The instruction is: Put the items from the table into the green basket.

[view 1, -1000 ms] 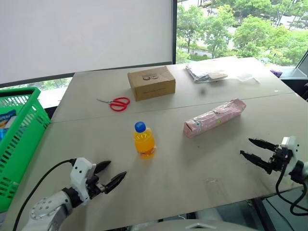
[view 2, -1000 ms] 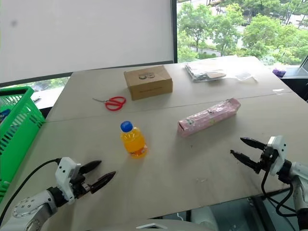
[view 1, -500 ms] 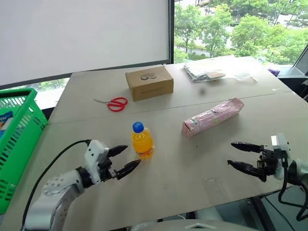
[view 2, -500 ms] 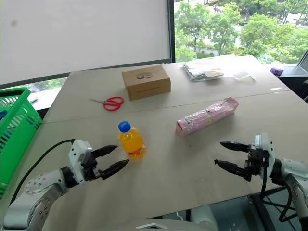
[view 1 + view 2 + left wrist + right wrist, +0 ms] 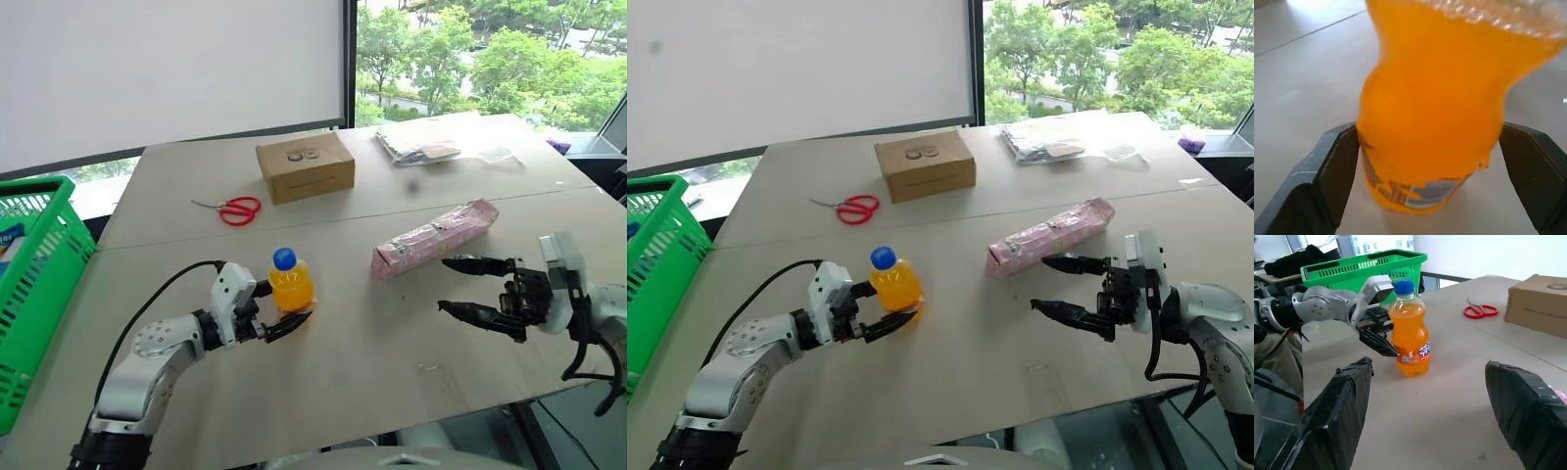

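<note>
Left wrist view shows the left end effector (image 5: 277, 315) spread wide around the upright orange-drink bottle (image 5: 291, 286), not yet clenched: the grasp step. Beyond the bottle, the right end effector (image 5: 461, 287) hangs released beside the pink package (image 5: 435, 238). Next, I judge, it must close and carry the bottle to the green basket (image 5: 44, 284), well apart from it off the bench (image 5: 392, 343) edge.

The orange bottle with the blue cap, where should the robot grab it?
Best around the round belly of the orange bottle, coming level from the side. It stands upright on the table, and its body looks narrow enough to fit between two fingers. The left gripper already has its open fingers on either side of the bottle, low down, so closing there should probably hold it.
</note>
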Tool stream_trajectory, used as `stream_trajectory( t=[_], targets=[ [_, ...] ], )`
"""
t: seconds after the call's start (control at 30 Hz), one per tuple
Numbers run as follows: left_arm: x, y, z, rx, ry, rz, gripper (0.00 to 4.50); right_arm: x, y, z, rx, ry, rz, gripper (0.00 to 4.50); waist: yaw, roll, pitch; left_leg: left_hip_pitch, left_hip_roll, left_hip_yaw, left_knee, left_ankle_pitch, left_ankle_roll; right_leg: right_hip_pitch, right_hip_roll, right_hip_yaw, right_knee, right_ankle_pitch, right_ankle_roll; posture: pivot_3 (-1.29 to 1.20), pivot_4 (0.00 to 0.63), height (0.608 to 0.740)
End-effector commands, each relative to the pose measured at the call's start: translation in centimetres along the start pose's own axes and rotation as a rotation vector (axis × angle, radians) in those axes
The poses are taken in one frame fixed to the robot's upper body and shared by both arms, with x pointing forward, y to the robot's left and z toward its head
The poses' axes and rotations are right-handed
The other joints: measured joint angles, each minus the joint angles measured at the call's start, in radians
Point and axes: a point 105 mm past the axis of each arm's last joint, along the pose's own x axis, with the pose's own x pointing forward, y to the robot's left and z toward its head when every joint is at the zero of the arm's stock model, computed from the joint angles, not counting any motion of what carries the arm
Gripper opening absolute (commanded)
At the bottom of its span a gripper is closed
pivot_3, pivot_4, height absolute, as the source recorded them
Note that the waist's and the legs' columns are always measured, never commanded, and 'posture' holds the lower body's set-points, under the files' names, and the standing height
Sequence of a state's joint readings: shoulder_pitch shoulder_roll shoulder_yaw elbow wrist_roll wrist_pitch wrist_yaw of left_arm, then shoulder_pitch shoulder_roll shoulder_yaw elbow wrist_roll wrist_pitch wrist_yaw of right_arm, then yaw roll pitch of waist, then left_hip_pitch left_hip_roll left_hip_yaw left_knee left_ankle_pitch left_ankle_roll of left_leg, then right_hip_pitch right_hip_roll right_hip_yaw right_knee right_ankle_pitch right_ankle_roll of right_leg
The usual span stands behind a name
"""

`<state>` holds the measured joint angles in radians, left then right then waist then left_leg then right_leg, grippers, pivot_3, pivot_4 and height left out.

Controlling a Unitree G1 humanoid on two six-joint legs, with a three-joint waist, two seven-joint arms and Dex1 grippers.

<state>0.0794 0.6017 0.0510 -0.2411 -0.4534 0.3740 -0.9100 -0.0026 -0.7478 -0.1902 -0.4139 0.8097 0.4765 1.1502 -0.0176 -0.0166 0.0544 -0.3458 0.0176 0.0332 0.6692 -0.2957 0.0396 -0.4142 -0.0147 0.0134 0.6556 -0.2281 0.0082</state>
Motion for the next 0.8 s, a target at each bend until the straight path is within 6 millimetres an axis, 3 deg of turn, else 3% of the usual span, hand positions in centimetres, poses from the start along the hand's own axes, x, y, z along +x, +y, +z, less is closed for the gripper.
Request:
stream_trajectory(
  t=[0.03,0.43,0.57,0.6,0.7,0.8],
  targets=[
    [1.0,0.3,0.5,0.028,-0.035,0.012,4.47,0.6,0.2,1.3,-0.07,-0.005,0.036,3.92,-0.001,0.0,0.0,0.0,0.0,0.0,0.0,0.0,0.0,0.0,0.0,0.0,0.0,0.0,0.0,-0.07,0.0,0.724],
    [1.1,0.8,0.5,0.032,-0.083,0.077,4.47,0.8,-0.1,0.9,-0.081,-0.002,0.036,3.92,-0.001,0.0,0.0,0.0,0.0,0.0,0.0,0.0,0.0,0.0,0.0,0.0,0.001,0.0,0.0,-0.05,0.0,0.724],
    [0.7,0.9,0.9,0.029,-0.116,0.109,3.23,0.9,0.2,0.6,-0.053,-0.007,0.06,3.92,-0.001,0.0,0.0,0.0,0.0,0.0,0.0,0.0,0.0,0.0,0.0,0.0,0.001,0.0,0.0,-0.03,0.004,0.724],
    [0.6,0.9,1.0,0.025,-0.121,0.119,3.1,1.0,0.1,0.6,-0.051,-0.009,0.062,3.92,-0.001,-0.001,0.0,0.0,0.0,0.0,0.0,0.0,0.0,0.0,0.0,0.0,0.001,0.0,0.0,-0.03,0.004,0.724],
    [0.2,1.0,1.0,0.023,-0.124,0.138,3.1,1.2,0.1,0.5,-0.049,-0.013,0.068,3.92,-0.001,-0.001,0.0,0.0,0.001,0.0,0.0,0.0,0.0,0.0,-0.001,0.0,0.001,0.0,0.0,-0.03,0.008,0.724],
    [-0.9,2.5,1.9,0.019,-0.173,0.238,3.1,1.5,0.0,0.8,-0.059,-0.025,0.076,3.92,0.0,-0.004,0.003,0.001,0.002,0.0,0.0,0.0,0.0,0.0,-0.001,0.0,0.001,0.0,0.0,-0.01,0.017,0.724]
  ],
)
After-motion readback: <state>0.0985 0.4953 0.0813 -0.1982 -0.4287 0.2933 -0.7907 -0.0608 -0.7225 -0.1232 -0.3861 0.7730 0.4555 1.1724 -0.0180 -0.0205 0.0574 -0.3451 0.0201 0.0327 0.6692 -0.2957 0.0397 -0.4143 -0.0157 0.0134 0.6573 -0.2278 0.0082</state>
